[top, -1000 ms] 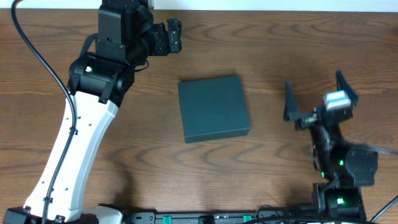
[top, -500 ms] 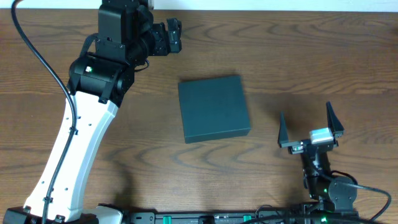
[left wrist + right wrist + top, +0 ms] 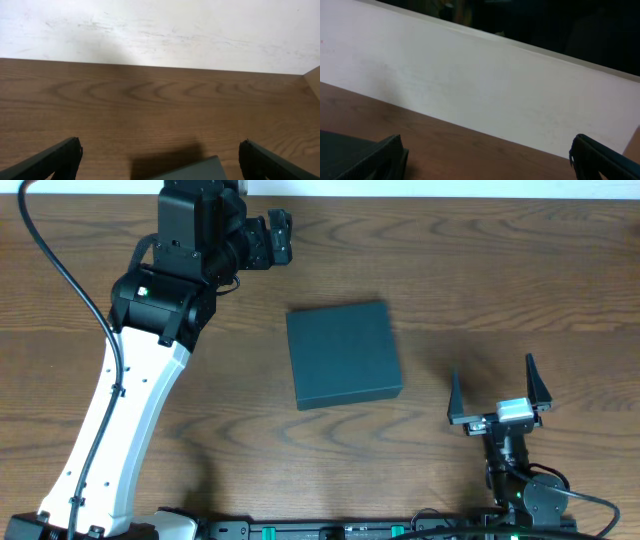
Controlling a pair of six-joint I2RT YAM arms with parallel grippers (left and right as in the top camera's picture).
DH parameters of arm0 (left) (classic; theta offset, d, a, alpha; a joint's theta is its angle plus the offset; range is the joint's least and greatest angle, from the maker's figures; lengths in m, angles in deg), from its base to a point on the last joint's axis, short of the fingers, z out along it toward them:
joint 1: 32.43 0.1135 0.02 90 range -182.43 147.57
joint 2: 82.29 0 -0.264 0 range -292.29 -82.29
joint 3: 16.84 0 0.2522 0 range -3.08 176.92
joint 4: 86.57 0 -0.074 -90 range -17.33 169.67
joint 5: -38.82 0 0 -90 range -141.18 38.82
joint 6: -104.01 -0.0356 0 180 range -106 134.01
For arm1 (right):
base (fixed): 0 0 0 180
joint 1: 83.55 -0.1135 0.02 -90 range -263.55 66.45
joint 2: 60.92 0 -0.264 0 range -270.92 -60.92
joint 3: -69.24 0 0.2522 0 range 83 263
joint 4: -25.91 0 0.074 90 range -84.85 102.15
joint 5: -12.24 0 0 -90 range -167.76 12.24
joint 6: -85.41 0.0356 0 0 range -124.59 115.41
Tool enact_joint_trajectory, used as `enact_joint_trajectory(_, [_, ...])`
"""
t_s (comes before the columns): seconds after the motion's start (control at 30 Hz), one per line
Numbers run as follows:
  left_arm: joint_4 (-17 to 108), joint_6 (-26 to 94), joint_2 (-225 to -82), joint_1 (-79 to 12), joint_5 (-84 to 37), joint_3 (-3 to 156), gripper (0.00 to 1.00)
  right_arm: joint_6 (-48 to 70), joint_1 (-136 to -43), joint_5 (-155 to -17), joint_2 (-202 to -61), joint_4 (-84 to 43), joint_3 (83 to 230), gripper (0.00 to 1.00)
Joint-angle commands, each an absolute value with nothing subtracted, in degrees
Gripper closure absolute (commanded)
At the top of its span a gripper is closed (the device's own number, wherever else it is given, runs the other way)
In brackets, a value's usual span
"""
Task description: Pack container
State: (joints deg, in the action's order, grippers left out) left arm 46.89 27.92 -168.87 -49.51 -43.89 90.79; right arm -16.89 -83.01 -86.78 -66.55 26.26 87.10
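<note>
Overhead: container [image 3: 343, 355] dark teal, square, lid shut.

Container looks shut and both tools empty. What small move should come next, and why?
Probably bring the right tool toward the container, to its right edge, to start opening it. The container lies closed, and the right tool and the left tool both stand open, empty and clear of it; the right tool is the nearer one. Which side it hinges on cannot be told.
</note>
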Motion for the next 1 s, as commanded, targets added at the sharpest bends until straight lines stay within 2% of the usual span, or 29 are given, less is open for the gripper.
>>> enact_joint_trajectory(0.0, [46.98, 27.85, -169.14, -49.49, -43.96, 91.22, 0.01, -17.52, -82.60, -86.05, -64.47, 25.34, 86.51, 0.01])
enact_joint_trajectory(0.67, [46.98, 27.87, -169.14, -49.49, -43.96, 91.22, 0.01, -17.30, -82.90, -83.28, -61.19, 21.56, 86.10, 0.01])
enact_joint_trajectory(0.87, [46.98, 27.87, -169.14, -49.49, -43.96, 91.22, 0.02, 0.09, -82.88, -71.06, -61.19, 22.54, 83.25, 0.01])
enact_joint_trajectory(0.97, [46.98, 27.87, -169.14, -49.49, -43.96, 91.22, 0.02, 2.52, -82.88, -69.03, -61.19, 22.04, 83.30, 0.01])
